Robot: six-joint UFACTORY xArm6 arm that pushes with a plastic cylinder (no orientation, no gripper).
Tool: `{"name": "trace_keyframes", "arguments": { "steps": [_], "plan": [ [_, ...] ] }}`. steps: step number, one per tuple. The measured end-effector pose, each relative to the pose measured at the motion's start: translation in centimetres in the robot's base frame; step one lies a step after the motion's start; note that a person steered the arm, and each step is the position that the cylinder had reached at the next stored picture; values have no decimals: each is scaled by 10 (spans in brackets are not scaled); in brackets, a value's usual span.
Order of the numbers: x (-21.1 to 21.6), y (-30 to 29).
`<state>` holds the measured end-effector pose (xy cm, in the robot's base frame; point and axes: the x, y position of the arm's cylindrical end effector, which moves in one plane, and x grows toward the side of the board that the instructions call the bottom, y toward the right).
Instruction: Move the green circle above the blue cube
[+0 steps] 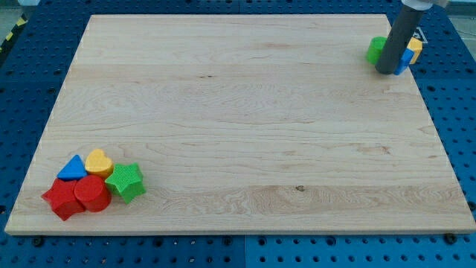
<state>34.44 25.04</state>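
Green circle block [375,50], plastic, sits just to the view's left of my tip [387,71], touching or nearly so; the blue cube [404,61] shows just right, behind the rod. My end effector grasps nothing, being a bare rod. I judge a short, steady push toward the view's top best, kept clear of the wooden tabletop [238,126] edge.

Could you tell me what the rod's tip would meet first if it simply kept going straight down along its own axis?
Only the wooden board: my tip already rests on it, between the green block on the view's left and the blue block on the view's right. Depth there is unclear.
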Motion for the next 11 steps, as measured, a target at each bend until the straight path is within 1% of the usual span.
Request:
{"name": "trace_keyframes", "arguments": {
  "steps": [2,5,6,7,8,9,10,11],
  "plan": [
    [-18,0],
    [-34,0],
    [-34,0],
    [-17,-15],
    [-16,-28],
    [-56,-59],
    [-101,-61],
    [-136,-53]
  ]
}}
